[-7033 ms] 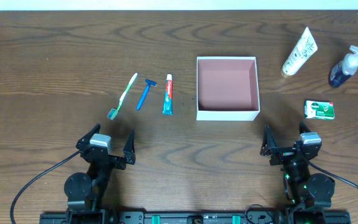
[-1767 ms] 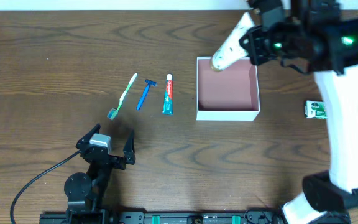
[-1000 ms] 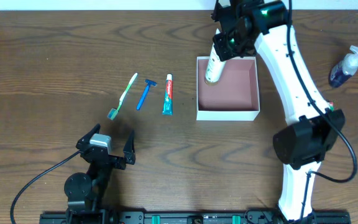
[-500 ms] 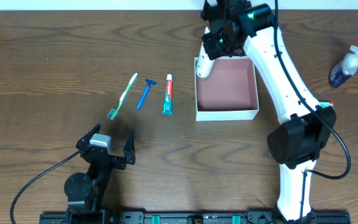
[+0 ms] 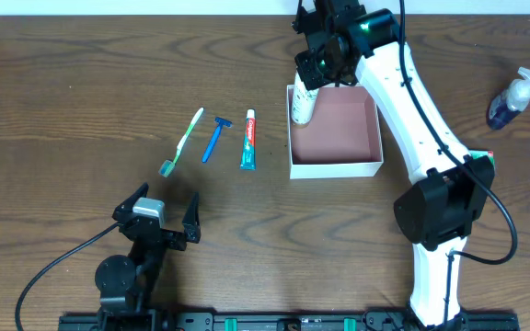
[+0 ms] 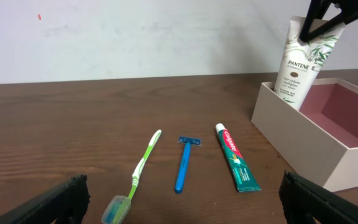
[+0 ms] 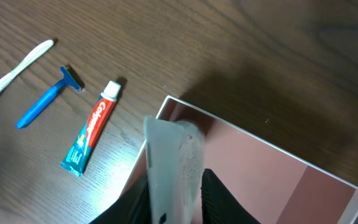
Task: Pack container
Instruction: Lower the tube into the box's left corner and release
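Note:
The container [image 5: 336, 168], a shallow white box with a pink inside, sits at the table's middle right. A white Pantene tube [image 5: 302, 106] stands nearly upright in its far left corner, cap down. My right gripper [image 5: 315, 66] reaches down from above and is opening at the tube's upper end. In the right wrist view the tube [image 7: 169, 162] sits between both black fingers [image 7: 221, 200] over the container [image 7: 278, 180]. The left wrist view shows the tube [image 6: 303, 65] leaning on the container's wall [image 6: 300, 146]. My left gripper [image 5: 166, 207] rests open near the front edge.
A green toothbrush [image 5: 182, 140], a blue razor [image 5: 215, 138] and a toothpaste tube [image 5: 248, 140] lie side by side left of the container. A blue spray bottle [image 5: 513, 97] stands at the far right. The right arm stretches from its base up over the table's right side.
The right gripper has carried the tube left across the container into its far left corner and set it more upright. The left arm has not moved.

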Motion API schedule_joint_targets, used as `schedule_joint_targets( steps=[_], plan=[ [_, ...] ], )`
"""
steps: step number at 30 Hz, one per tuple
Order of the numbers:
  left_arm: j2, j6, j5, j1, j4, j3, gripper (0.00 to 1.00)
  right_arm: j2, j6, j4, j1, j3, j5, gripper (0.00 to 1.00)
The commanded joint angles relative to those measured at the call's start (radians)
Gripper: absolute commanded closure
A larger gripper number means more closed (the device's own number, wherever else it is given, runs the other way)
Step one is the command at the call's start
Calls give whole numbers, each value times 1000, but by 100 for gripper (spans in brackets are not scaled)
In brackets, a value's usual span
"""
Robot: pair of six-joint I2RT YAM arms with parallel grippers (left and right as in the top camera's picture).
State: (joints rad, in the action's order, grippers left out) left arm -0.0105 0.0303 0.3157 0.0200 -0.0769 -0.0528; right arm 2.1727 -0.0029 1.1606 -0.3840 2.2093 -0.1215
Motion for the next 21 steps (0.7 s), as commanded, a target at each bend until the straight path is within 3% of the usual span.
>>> schedule_joint_targets(
  steps=[1,5,7,8,14,18,21],
  plan=[
    [5,3,13,6,-11,29,2,-10,10,-2,-9,4,39,71],
    [5,3,13,6,-11,29,2,-21,10,-4,-2,17,97,60],
    [5,3,13,6,-11,29,2,-35,10,-2,7,38,106,44],
    [5,3,13,6,-11,29,2,-43,10,1,14,54,106,41],
    [5,3,13,6,-11,29,2,-147,11,40,74,186,106,35],
    [5,3,13,6,-11,29,2,-237,18,96,147,238,180,18],
    [5,3,13,6,-11,29,2,-295,56,135,245,238,284,11]
  ],
)
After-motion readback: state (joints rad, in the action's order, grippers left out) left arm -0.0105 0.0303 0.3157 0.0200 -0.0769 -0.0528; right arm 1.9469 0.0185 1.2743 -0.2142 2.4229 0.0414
